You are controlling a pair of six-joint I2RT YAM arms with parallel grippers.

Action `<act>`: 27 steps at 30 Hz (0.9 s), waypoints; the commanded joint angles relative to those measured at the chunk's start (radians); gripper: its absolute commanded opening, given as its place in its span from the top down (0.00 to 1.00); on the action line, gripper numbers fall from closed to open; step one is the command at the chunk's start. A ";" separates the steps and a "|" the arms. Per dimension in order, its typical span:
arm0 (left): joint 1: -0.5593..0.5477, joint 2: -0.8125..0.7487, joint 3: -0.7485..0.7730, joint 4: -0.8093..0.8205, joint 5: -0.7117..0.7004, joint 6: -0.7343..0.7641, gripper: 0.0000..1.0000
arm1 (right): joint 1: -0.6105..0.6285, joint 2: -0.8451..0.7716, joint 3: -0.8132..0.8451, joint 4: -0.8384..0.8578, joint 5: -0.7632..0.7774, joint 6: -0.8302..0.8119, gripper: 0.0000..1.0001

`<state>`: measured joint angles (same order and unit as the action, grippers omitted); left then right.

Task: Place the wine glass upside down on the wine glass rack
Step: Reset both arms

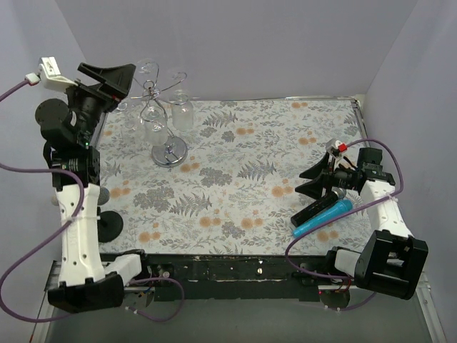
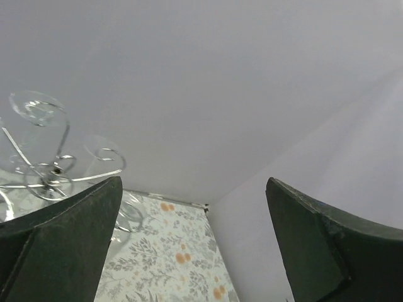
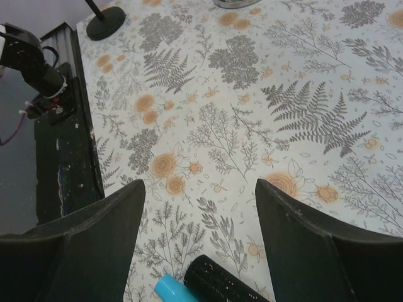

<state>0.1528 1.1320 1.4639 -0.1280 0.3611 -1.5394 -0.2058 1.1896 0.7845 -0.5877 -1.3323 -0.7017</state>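
The rack [image 1: 169, 152] stands upright on the floral-patterned counter [image 1: 235, 179] at 10 o'clock in the top view, with its round shiny base flat on the surface. A wine glass [image 1: 183, 113] hangs upside down from a curled arm on the rack's 3 o'clock side, bowl downward. More glasses [image 1: 153, 130] hang bowl-down around the stem, but they overlap and cannot be counted. The left wrist view shows a clear round glass foot [image 2: 34, 107] resting on top of one spiral arm. The left claw [image 1: 121, 82] is raised at 9 o'clock of the rack top, just beside the curled arms and not touching them. Its jaws are spread wide and hold nothing. The right claw [image 1: 300, 183] hangs low over the counter at 3 o'clock, well apart from the rack, with its jaws parted and nothing between them. A blue and a black microphone lie on the counter just beside it, at 4 o'clock. A black disc foot [image 1: 109, 225] sits at 8 o'clock near the left arm.
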 commanded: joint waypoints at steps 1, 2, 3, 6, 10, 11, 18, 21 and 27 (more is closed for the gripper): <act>-0.094 -0.135 -0.059 -0.039 0.016 0.123 0.02 | -0.018 -0.047 0.084 -0.130 0.077 -0.094 0.21; -0.119 -0.165 -0.079 -0.047 0.022 0.139 0.02 | -0.020 -0.047 0.108 -0.162 0.100 -0.113 0.21; -0.137 -0.193 -0.102 -0.051 0.027 0.151 0.02 | -0.023 -0.051 0.131 -0.191 0.125 -0.125 0.21; -0.217 -0.285 -0.180 -0.051 0.065 0.179 0.02 | -0.029 -0.071 0.214 -0.253 0.195 -0.124 0.21; -0.278 -0.402 -0.256 -0.125 0.099 0.241 0.02 | -0.033 -0.136 0.288 -0.245 0.307 -0.055 0.20; -0.291 -0.426 -0.275 -0.149 0.104 0.258 0.02 | -0.033 -0.154 0.292 -0.221 0.349 -0.027 0.19; -0.338 -0.618 -0.468 -0.301 0.039 0.397 0.02 | -0.033 -0.249 0.317 -0.089 0.677 0.099 0.11; -0.341 -0.672 -0.536 -0.329 0.000 0.412 0.02 | -0.033 -0.283 0.325 -0.048 0.772 0.146 0.02; -0.341 -0.719 -0.631 -0.360 -0.120 0.427 0.02 | -0.033 -0.352 0.305 0.034 0.794 0.274 0.02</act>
<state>-0.1856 0.4297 0.8730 -0.4377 0.3531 -1.1545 -0.2356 0.8875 1.0622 -0.6640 -0.6018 -0.5476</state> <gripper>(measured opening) 0.981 0.983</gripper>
